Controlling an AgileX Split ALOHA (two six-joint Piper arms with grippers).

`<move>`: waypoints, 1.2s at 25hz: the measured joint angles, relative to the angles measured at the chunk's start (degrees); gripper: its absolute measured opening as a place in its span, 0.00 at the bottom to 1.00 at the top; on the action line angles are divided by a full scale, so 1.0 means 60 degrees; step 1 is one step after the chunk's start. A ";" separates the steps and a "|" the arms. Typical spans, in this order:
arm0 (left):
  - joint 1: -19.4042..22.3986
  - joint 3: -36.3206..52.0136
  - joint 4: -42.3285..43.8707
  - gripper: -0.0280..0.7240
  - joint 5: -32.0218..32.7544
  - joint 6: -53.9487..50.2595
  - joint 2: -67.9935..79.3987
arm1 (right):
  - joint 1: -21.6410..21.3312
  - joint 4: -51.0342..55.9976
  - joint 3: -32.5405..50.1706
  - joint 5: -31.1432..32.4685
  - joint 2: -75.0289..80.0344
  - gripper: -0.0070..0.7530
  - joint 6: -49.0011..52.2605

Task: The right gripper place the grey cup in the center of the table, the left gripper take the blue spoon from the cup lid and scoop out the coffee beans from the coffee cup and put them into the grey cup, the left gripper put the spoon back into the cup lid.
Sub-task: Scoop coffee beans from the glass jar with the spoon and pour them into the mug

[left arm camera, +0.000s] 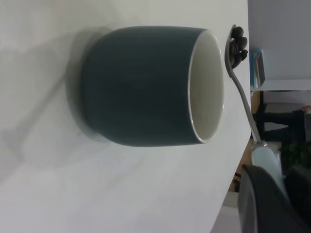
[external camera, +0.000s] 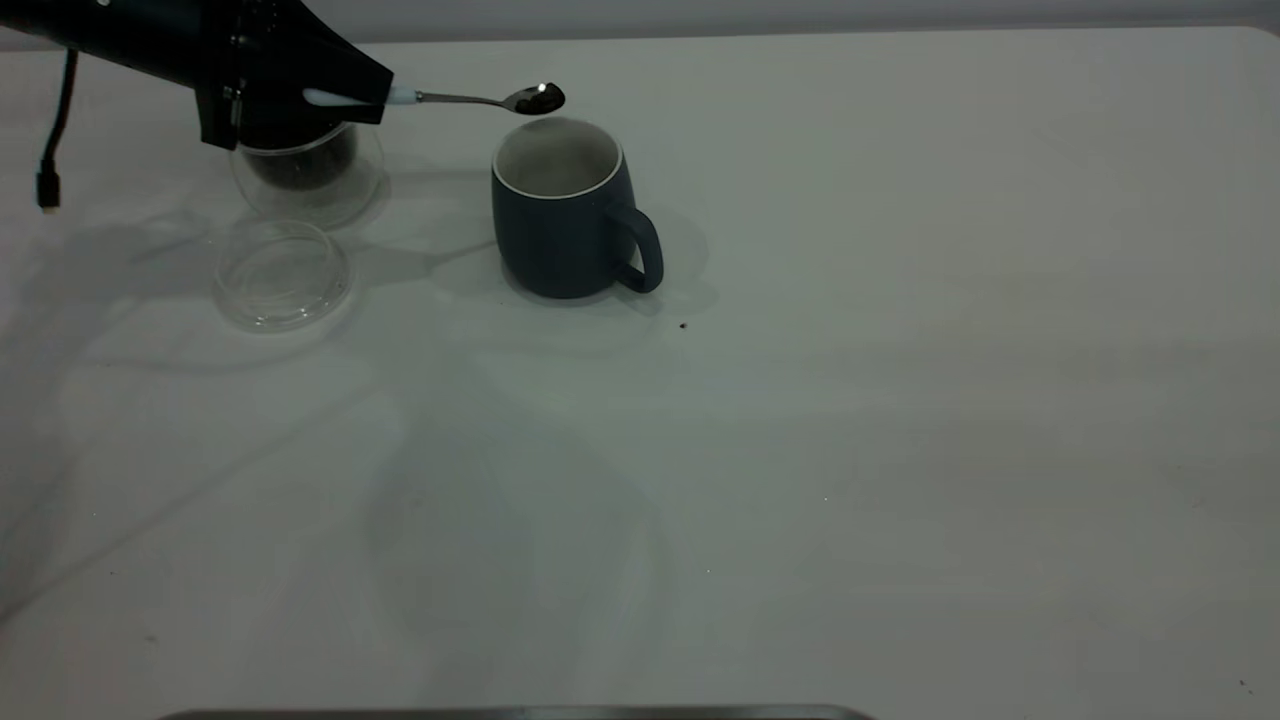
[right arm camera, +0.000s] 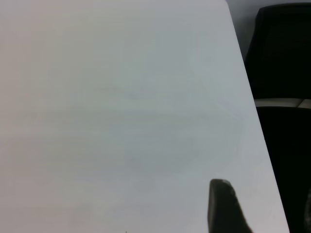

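My left gripper (external camera: 380, 97) is shut on the blue spoon (external camera: 470, 98) by its pale handle and holds it level. The spoon's bowl carries a few coffee beans (external camera: 543, 98) just above the far rim of the grey cup (external camera: 570, 215), which stands upright and looks empty inside. In the left wrist view the left gripper (left arm camera: 274, 170) holds the blue spoon (left arm camera: 243, 94) with coffee beans (left arm camera: 238, 46) beside the mouth of the grey cup (left arm camera: 141, 85). The coffee cup (external camera: 330, 185), with beans inside, is partly hidden behind the gripper. The cup lid (external camera: 283, 272) lies empty in front of it. My right gripper (right arm camera: 266, 208) is open over bare table.
A loose bean (external camera: 683, 324) lies on the table (external camera: 800, 450) just right of the grey cup. A black cable (external camera: 55, 140) hangs from the left arm at the far left. The table's edge and a dark chair (right arm camera: 284, 53) show in the right wrist view.
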 joint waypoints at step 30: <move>0.0000 0.0000 0.0781 0.20 0.0000 0.4401 0.0000 | 0.0000 0.0000 0.0000 0.0000 0.0000 0.49 0.0000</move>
